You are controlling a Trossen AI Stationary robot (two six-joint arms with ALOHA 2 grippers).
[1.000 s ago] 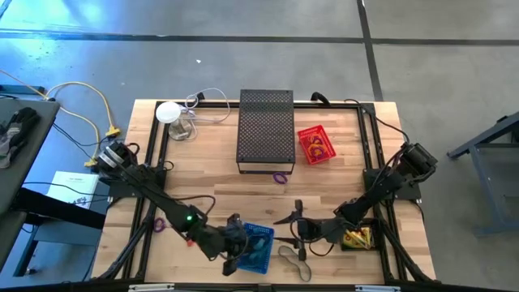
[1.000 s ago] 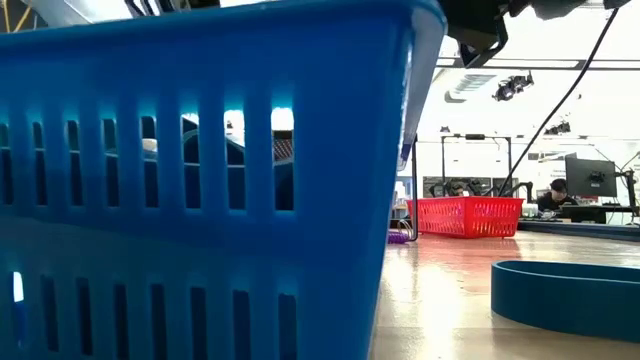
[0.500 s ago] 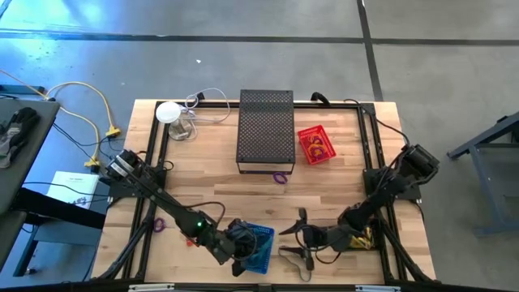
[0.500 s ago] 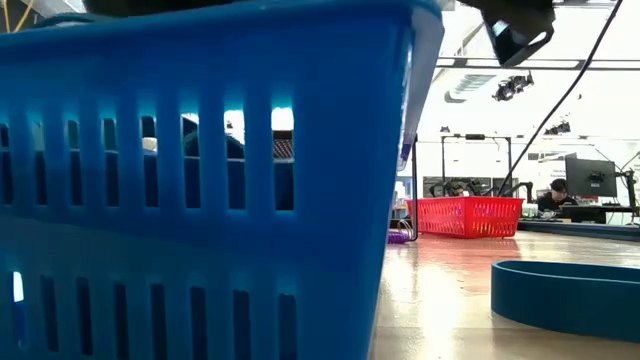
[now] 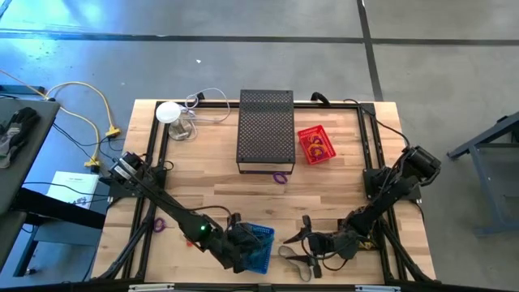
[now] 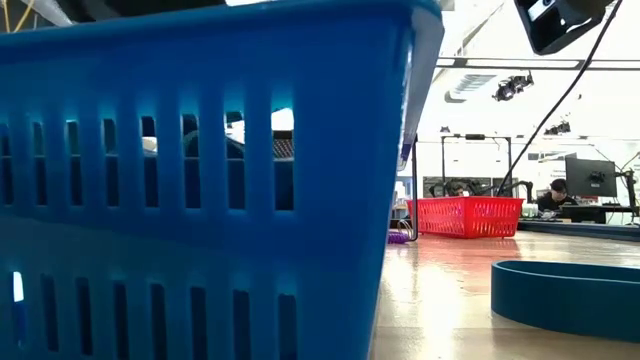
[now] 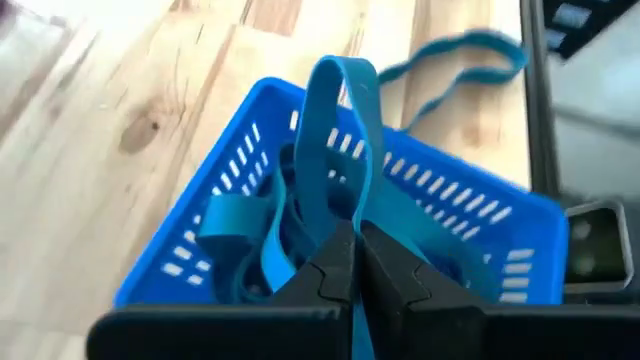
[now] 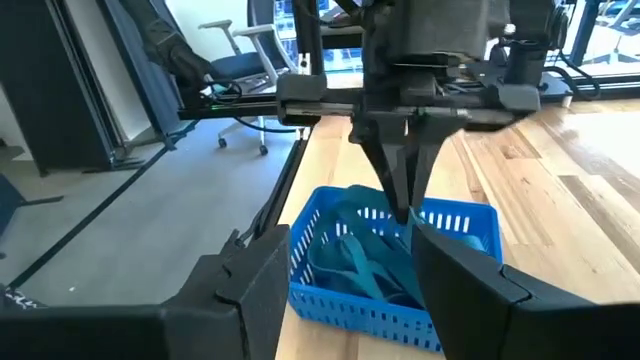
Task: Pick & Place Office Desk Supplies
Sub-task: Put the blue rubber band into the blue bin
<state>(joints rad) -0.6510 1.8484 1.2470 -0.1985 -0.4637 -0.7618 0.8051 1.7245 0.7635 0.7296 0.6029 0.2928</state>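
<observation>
A blue slotted basket (image 5: 261,247) stands near the table's near edge and holds wide blue rubber bands (image 7: 240,215). My left gripper (image 7: 356,240) hangs over it, shut on one blue band. In the high view my left gripper (image 5: 242,248) covers the basket's left part. My right gripper (image 5: 306,237) is open, a little to the basket's right, above a teal band (image 5: 296,261) that lies flat on the wood. The right wrist view looks between its open fingers at my left gripper (image 8: 405,205) and the basket (image 8: 400,290). My left gripper pinches a wide blue band (image 7: 345,150) between its two fingers, coming from above and pointing down into the basket. A loop of the band stands out past the fingertips, and its lower part (image 8: 375,260) lies among the other bands in the basket.
A tall black mesh box (image 5: 265,130) stands at the far middle, with a red basket (image 5: 316,146) to its right. A purple band (image 5: 280,177) lies before the box, another (image 5: 158,225) by the left arm. A white round object (image 5: 169,112) with a cable sits far left.
My right gripper has moved toward the table's near edge, closer to the teal band, and stays open. My left gripper has moved a little lower over the basket.
</observation>
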